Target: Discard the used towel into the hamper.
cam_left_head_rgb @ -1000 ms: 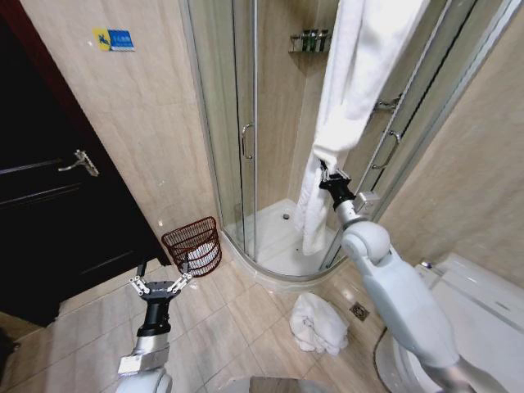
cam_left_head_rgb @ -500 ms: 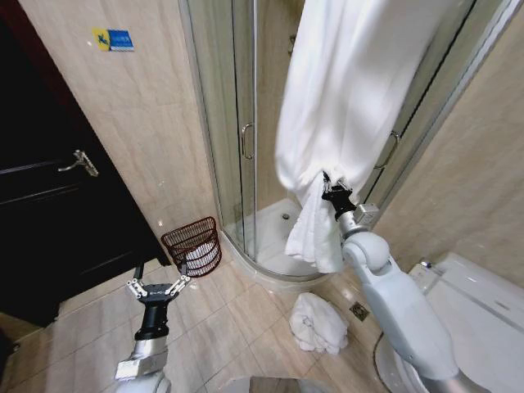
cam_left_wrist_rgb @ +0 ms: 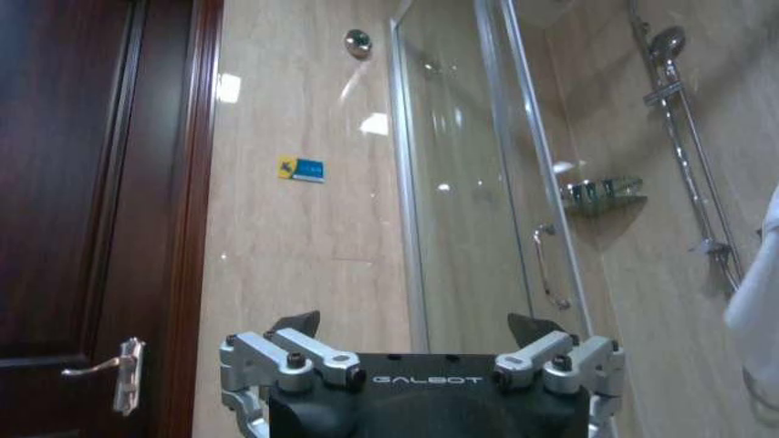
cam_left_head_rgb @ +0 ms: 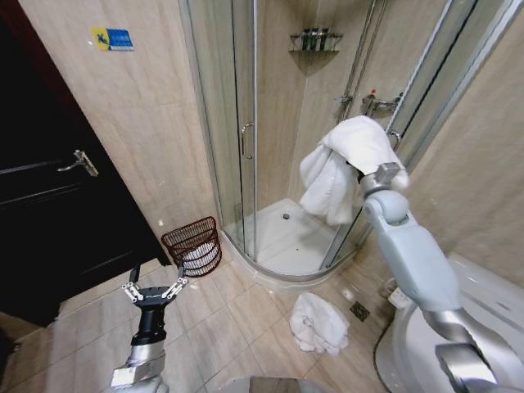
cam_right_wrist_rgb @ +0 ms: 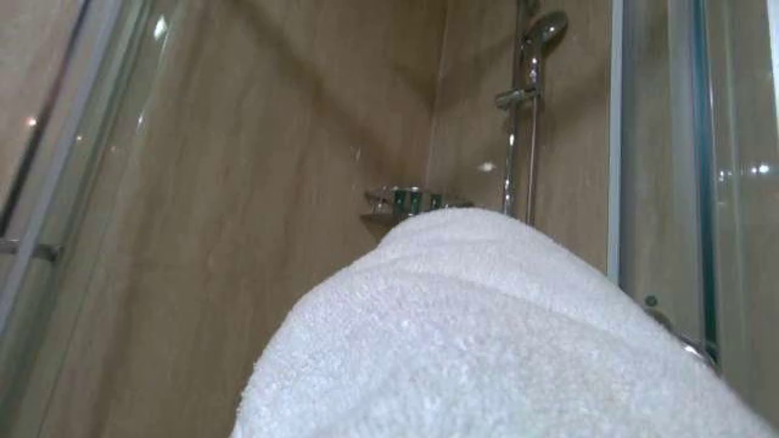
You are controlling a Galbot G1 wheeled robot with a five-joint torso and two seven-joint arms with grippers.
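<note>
- The right gripper [cam_left_head_rgb: 360, 170] was buried under a white towel [cam_left_head_rgb: 340, 164] bunched and draped over it, so whether its jaws were spread or closed could not be told; the towel hung off the end of that arm in folds, raised in front of the shower's open side.
- The left gripper [cam_left_head_rgb: 153, 291] had its jaws spread wide with nothing between them; it was held high over the floor, well above the hamper's level.
- The hamper, a dark red-brown open-weave basket, stood on the floor against the wall, just beside the shower enclosure [cam_left_head_rgb: 237, 147], with something white inside it.
- The towel on the right arm was well apart from the hamper, on the far side of the shower's curved glass.
- A second crumpled white towel [cam_left_head_rgb: 318, 322] lay on the floor tiles [cam_left_head_rgb: 221, 319] near the shower's raised base, between the hamper and a toilet [cam_left_head_rgb: 483, 319].
- Inside the shower, a corner shelf [cam_left_head_rgb: 314, 41] held small bottles, and a shower rail [cam_left_wrist_rgb: 681, 137] with a hand-held head ran up the wall.
- A dark wooden door [cam_left_head_rgb: 49, 205] with a lever handle stood on the hamper's other side, and a small blue sign [cam_left_head_rgb: 113, 38] sat high on the beige tiled wall above it.
</note>
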